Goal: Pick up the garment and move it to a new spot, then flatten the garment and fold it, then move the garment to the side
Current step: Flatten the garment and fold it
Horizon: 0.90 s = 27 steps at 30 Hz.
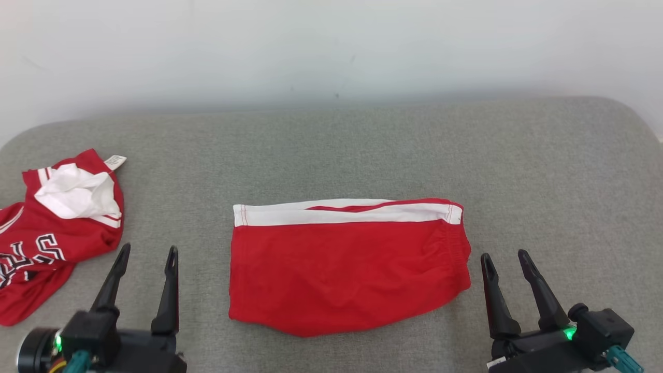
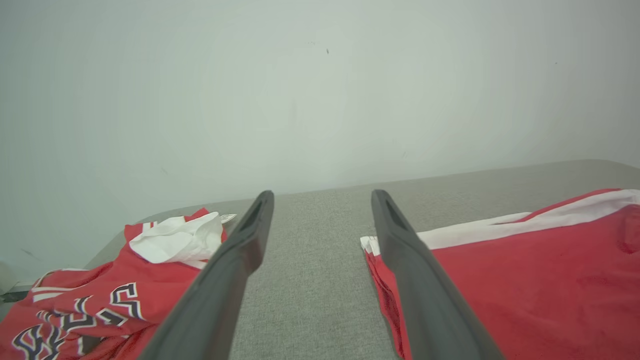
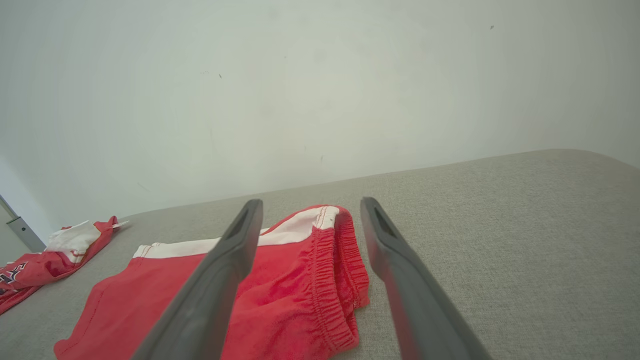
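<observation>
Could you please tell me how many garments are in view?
2. The folded red shorts lie in the middle, between the left pincer and the right pincer. The crumpled red jersey lies at the robot's left, partly cut off by the edge.

Looks like a home room: grey upholstered cushion (image 1: 331,145) against a plain white wall (image 1: 331,46), garment (image 1: 349,269) laid out.

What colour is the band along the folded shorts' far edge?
White band on red shorts; clearest in head view.
</observation>
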### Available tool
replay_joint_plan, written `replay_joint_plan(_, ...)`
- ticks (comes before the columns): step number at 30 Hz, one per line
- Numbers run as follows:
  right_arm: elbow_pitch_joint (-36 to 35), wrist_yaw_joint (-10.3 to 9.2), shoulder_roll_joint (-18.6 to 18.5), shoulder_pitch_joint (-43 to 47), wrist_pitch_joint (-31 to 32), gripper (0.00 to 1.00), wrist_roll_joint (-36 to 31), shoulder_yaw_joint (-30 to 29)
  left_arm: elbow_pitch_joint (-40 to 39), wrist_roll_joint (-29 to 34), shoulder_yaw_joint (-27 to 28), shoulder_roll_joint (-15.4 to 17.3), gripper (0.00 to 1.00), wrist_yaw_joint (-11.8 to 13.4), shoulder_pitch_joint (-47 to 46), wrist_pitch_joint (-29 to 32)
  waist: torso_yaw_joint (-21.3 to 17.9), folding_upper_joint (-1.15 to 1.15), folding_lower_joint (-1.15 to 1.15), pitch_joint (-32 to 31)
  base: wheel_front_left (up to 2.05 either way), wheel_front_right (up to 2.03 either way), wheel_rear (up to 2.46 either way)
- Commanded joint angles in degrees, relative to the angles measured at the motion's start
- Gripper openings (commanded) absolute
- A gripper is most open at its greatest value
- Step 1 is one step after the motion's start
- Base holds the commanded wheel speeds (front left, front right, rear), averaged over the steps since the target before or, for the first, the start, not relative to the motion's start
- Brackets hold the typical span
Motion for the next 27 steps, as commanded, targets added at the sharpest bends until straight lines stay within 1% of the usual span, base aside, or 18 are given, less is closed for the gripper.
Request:
replay_joint_plan(1,0.00,-0.14,0.47,0.90,-0.01,1.00,-0.58,-0.36,-0.53,2.05,1.84,-1.34,1.00,-0.51,2.37,-0.18,0.75,0.00,0.01,-0.82,0.00,0.00,0.00)
replay_joint_plan(3,0.08,-0.14,0.82,1.49,-0.01,1.00,-0.69,-0.79,-0.90,4.05,4.23,-3.40,1.00,-1.05,4.46,-0.17,1.07,0.00,0.01,-1.32,0.00,0.00,0.00)
replay_joint_plan(4,0.08,-0.14,0.82,1.49,-0.01,1.00,-0.69,-0.79,-0.90,4.05,4.23,-3.40,1.00,-1.05,4.46,-0.17,1.07,0.00,0.01,-1.32,0.00,0.00,0.00)
replay_joint_plan(6,0.17,-0.14,1.20,2.21,-0.01,1.00,-0.70,-1.29,-1.40,5.87,6.84,-5.36,1.00,-1.57,6.13,-0.18,1.42,0.00,0.01,-1.78,0.00,0.00,0.00)
replay_joint_plan(12,0.66,-0.14,2.35,4.57,-0.01,1.00,-1.06,-1.79,-0.50,9.11,12.46,-10.69,1.00,-4.91,10.86,-0.18,1.75,0.00,0.01,-3.13,0.00,0.00,0.00)
replay_joint_plan(15,1.04,-0.14,2.61,5.58,-0.01,1.00,-1.28,-1.86,0.28,10.75,14.12,-12.56,1.00,-6.56,12.42,-0.18,1.75,0.00,0.01,-3.67,0.00,0.00,0.00)
replay_joint_plan(18,1.33,-0.14,2.75,6.19,-0.01,1.00,-1.61,-1.87,0.91,12.21,16.12,-14.15,1.00,-7.69,13.54,-0.18,1.65,0.00,0.01,-3.98,0.00,0.00,0.00)
replay_joint_plan(21,1.46,-0.14,2.95,6.68,-0.01,1.00,-2.05,-1.87,1.75,14.21,17.48,-14.87,1.00,-8.87,14.17,-0.18,1.71,0.00,0.01,-4.12,0.00,0.00,0.00)
replay_joint_plan(27,1.59,-0.14,2.94,7.27,-0.01,1.00,-3.42,-2.06,2.23,17.02,19.38,-16.80,1.00,-10.27,14.59,-0.18,2.05,0.00,0.01,-4.26,0.00,0.00,0.00)
